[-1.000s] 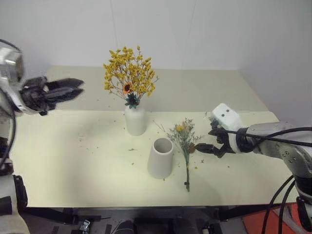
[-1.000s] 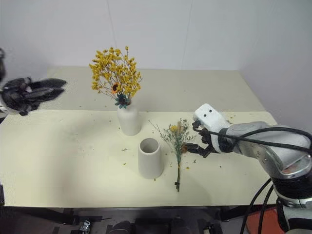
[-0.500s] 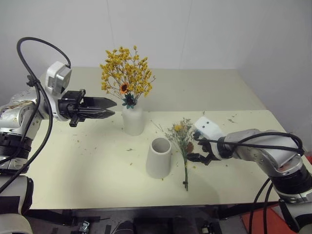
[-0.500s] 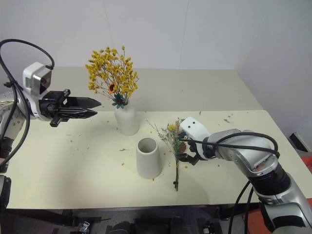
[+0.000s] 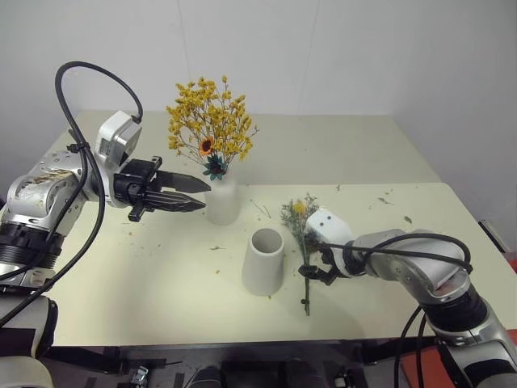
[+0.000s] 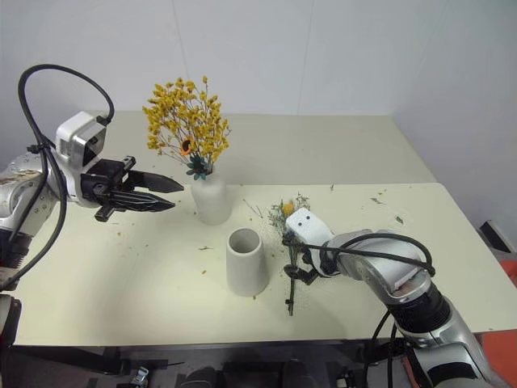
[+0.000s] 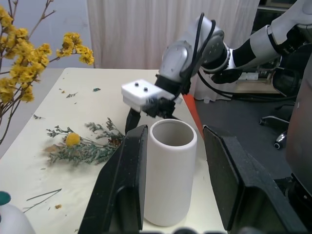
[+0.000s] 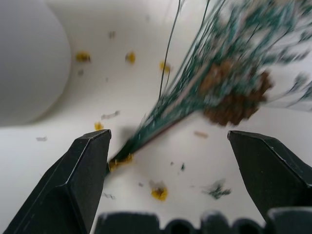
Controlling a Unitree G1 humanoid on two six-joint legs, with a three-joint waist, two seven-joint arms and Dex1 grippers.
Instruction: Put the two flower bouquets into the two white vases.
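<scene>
We see the yellow bouquet already standing in the bottle-shaped vase near the back of the table, so one half of the task looks finished. The grey-green sprig bunch lies flat on the table just beside the wide-mouth vase, on the robot's right of it. Its long axis runs roughly from the far side to the near side: the flower heads with the yellow ball point away from the robot, and the thin stem end points toward the near table edge. Our right gripper is over the stems with its fingers spread wide, one on each side of the bunch, and nothing is grasped yet; we think it stands this way to close across the stems just below the brown cone. Our left gripper is raised beside the bottle-shaped vase, pointing toward the middle of the table, with its fingers partly apart and empty. In the left wrist view the wide-mouth vase sits between these fingers, farther off, so perhaps this arm is meant to steady it.
</scene>
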